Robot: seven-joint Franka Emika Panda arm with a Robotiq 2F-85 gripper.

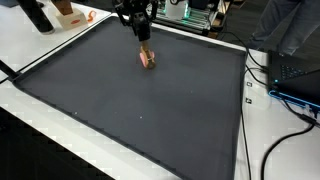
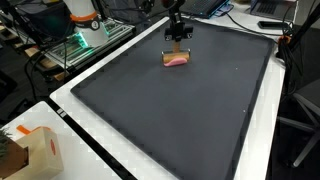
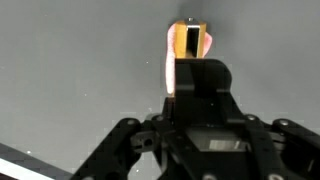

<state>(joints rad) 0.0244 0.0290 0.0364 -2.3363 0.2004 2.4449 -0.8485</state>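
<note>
1. Pinkish-tan little object under a wooden tool held in the gripper, on the dark grey mat, toward the far end and well in from every edge. Could be toy food, but way too small to say for sure.
2. Same story in both exterior views: gripper pressing the tool onto it on the mat, pointing straight down.
3. Wrist view: black gripper body filling the lower half, with the object peeking out past it at the top. Orange-pink there, with a dark strip down its middle and plain grey mat all around.
4. Jaws: pinching the tool, though hard to see.
5. White table under the mat, showing as a pale border along the near, left and right sides.
6. Cardboard box sitting at the near left corner in an exterior view, off the mat and well apart from the object.
7. Black cables trailing over the right strip of table, also off the mat.
</note>
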